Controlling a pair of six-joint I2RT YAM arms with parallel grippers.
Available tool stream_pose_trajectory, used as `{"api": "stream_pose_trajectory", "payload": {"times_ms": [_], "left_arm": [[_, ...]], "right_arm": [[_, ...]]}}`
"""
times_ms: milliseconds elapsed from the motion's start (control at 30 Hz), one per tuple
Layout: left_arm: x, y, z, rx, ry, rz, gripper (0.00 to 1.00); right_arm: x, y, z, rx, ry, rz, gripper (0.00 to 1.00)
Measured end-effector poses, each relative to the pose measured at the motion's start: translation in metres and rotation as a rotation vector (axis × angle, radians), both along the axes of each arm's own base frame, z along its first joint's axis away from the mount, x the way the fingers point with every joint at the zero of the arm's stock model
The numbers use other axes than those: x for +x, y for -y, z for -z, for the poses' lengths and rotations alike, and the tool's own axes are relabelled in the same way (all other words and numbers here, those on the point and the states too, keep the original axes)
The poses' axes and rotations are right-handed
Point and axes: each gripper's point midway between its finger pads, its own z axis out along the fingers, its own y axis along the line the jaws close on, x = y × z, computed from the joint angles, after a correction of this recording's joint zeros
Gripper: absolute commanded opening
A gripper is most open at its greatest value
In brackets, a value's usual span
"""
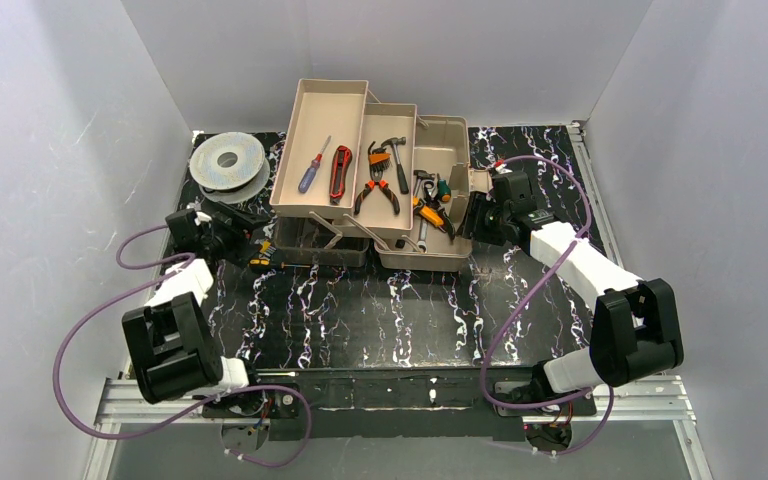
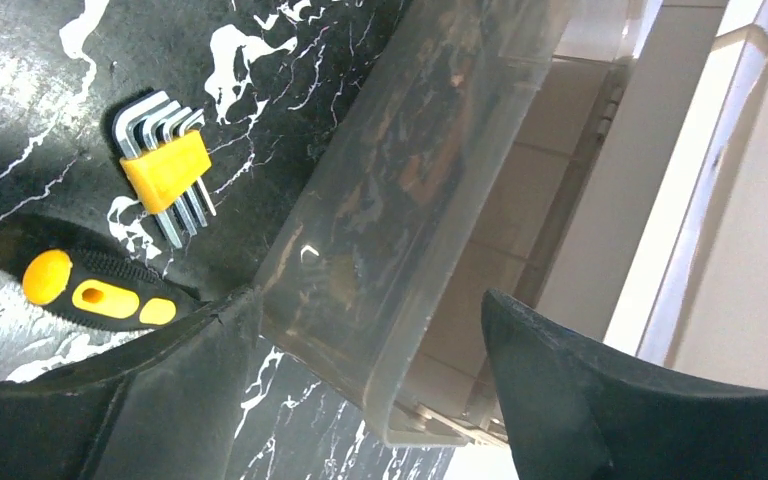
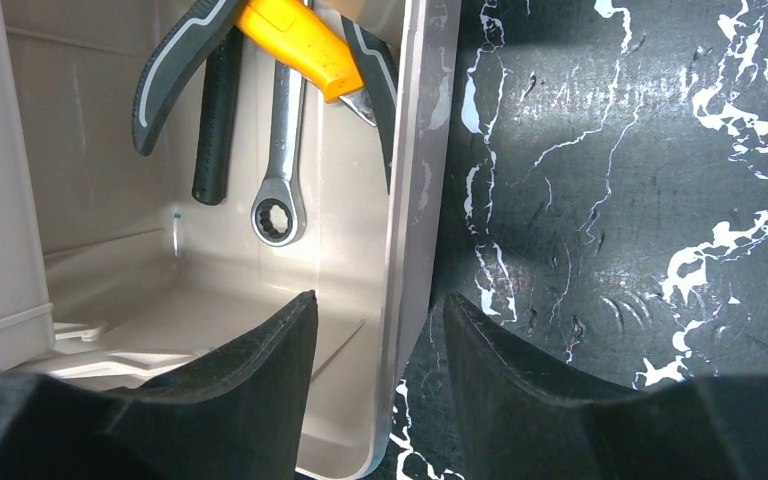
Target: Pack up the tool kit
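The tan toolbox (image 1: 442, 190) stands open at the back centre, its cantilever trays (image 1: 320, 140) spread to the left. They hold a blue screwdriver (image 1: 312, 165), orange pliers (image 1: 377, 190) and a hammer (image 1: 397, 160). The translucent brown lid (image 1: 320, 246) lies in front of the trays. My left gripper (image 1: 253, 228) is open, and its fingers are in the air left of the lid's end (image 2: 390, 220). My right gripper (image 1: 472, 215) is open astride the box's right wall (image 3: 405, 200), one finger inside and one outside. A ratchet wrench (image 3: 278, 170) and yellow-grey pliers (image 3: 290, 40) lie in the box.
A yellow hex key set (image 2: 165, 170) and a yellow-black screwdriver handle (image 2: 100, 295) lie on the black marbled mat (image 1: 380, 310), left of the lid. A round grey spool (image 1: 227, 162) sits at the back left. White walls enclose the mat on three sides.
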Motion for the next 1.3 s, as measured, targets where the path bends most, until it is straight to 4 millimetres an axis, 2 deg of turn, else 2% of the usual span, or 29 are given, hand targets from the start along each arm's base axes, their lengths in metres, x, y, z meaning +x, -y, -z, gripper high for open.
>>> {"api": "stream_pose_trajectory", "payload": {"times_ms": [100,333,467,600,700,800,900,1067,1300], "left_arm": [[0.002,0.005,0.01,0.003,-0.017,0.024,0.7],[0.008,0.024,0.01,0.033,0.031,0.109,0.64],[0.009,0.033,0.018,0.037,0.02,0.149,0.58],[0.01,0.041,0.028,0.045,0.0,0.182,0.4],[0.016,0.045,0.024,0.087,0.021,0.204,0.25],[0.023,0.045,0.02,0.2,0.04,0.224,0.09],[0.028,0.044,0.018,0.344,0.053,0.241,0.0],[0.023,0.049,0.016,0.58,0.055,0.282,0.0],[0.016,0.054,0.006,0.787,0.073,0.281,0.0]], "right_arm": [[0.0,0.0,0.0,0.001,0.0,-0.001,0.55],[0.0,-0.001,0.0,0.004,-0.002,-0.004,0.53],[-0.001,-0.003,0.001,0.011,-0.007,-0.012,0.51],[-0.002,-0.004,0.003,0.014,-0.015,-0.016,0.5],[-0.002,-0.004,0.003,0.014,-0.014,-0.017,0.5],[-0.002,-0.004,0.003,0.014,-0.015,-0.019,0.49],[-0.002,-0.004,0.003,0.013,-0.014,-0.019,0.49],[-0.002,-0.004,0.003,0.011,-0.014,-0.019,0.49],[0.001,0.002,0.004,-0.017,-0.004,0.006,0.48]]}}
